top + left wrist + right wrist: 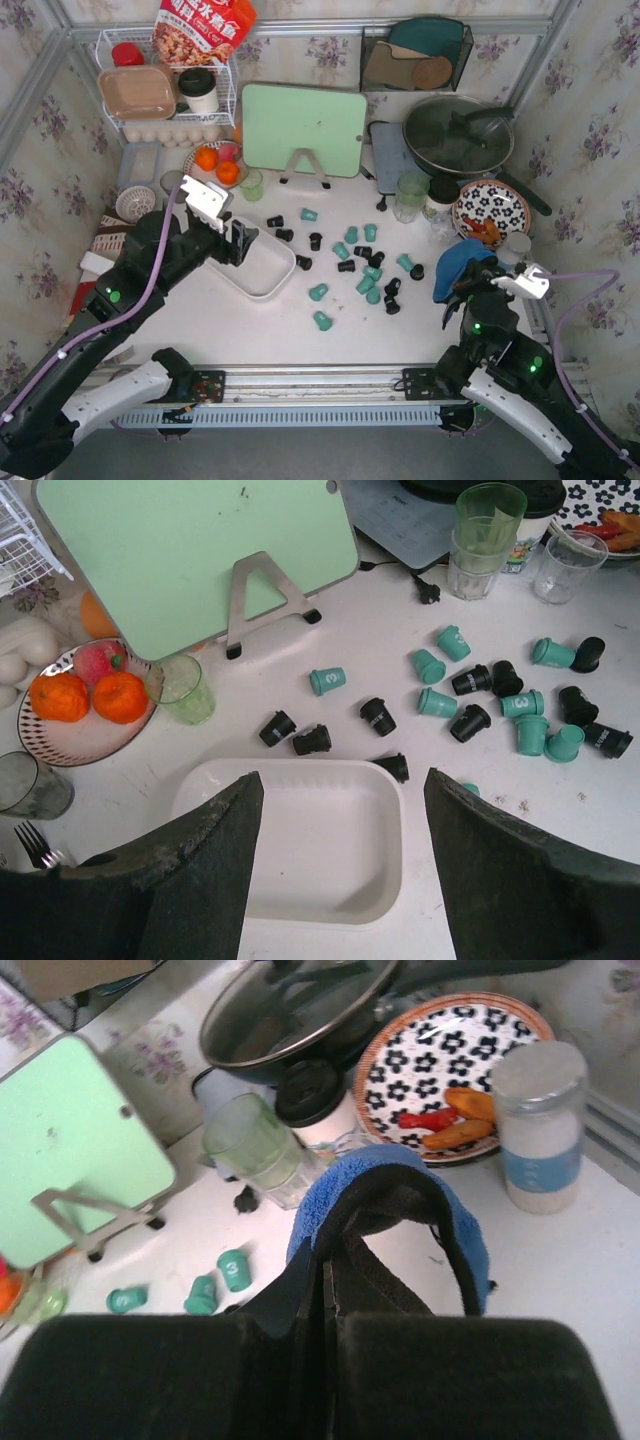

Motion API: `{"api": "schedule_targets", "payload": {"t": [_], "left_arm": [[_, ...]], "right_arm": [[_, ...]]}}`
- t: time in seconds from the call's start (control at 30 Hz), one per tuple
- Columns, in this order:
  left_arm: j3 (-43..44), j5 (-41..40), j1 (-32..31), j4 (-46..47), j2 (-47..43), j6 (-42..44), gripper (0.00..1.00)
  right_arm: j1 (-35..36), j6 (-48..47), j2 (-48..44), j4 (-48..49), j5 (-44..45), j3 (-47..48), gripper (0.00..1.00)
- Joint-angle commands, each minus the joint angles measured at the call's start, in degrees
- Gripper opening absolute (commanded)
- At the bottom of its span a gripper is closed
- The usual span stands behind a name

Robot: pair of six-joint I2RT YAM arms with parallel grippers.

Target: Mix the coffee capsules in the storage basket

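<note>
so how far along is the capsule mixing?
Nothing visibly done: the shallow white rectangular dish looks empty, and the teal and black cup-shaped capsules all lie scattered on the table beside it. In hand: the left end effector hovers open over the dish, holding nothing; the right end effector is shut, at the table's right side. Left: getting every capsule into the dish, mixed.

A white table (270,325) is being enclosed on three sides by walls (600,120) papered with pale purple flowers. The walls are being edged by grey metal bars (300,28) across the top of the picture and down both upper corners. A white wire rack (232,95) is being kept at upper left and a black holder (466,55) at upper right. Everything is being lit softly and evenly.
</note>
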Motion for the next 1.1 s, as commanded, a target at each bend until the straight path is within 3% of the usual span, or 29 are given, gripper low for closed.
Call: {"api": "schedule_targets", "payload": {"t": [0.0,0.27,0.37,0.5,0.67,0.77,0.9,1.0,1.07], "left_arm": [[0.45,-0.41,0.04,0.72,-0.64,-1.08,0.69],[0.4,-0.43,0.04,0.66,-0.55,-1.65,0.69],[0.4,-0.42,0.04,0.55,-0.53,-1.82,0.69],[0.4,-0.34,0.04,0.6,-0.41,-2.24,0.69],[0.57,0.3,0.04,0.4,-0.2,-2.86,0.69],[0.66,0.53,0.04,0.25,-0.29,-3.11,0.69],[0.49,0.54,0.04,0.31,-0.88,-3.41,0.69],[0.49,0.46,0.04,0.31,-0.99,-3.37,0.69],[0.49,0.33,0.04,0.29,-1.06,-3.34,0.69]], "right_arm": [[-0.03,10.9,0.68,-5.78,11.08,-0.52,0.0],[-1.35,14.07,6.37,-3.25,26.48,-3.69,0.0],[-3.87,6.2,6.31,5.35,30.64,-6.87,0.0],[-7.72,-5.36,3.85,18.92,30.38,-10.46,0.0],[-15.02,-9.81,8.55,23.59,24.28,-13.1,0.02],[-25.0,-0.15,15.5,17.84,16.42,-11.58,0.26],[-37.82,14.01,23.46,6.19,5.71,-8.02,0.37],[-41.16,18.36,27.06,3.22,3.78,-7.32,0.62],[-41.31,20.46,28.27,1.0,4.0,-6.28,0.74]]}}
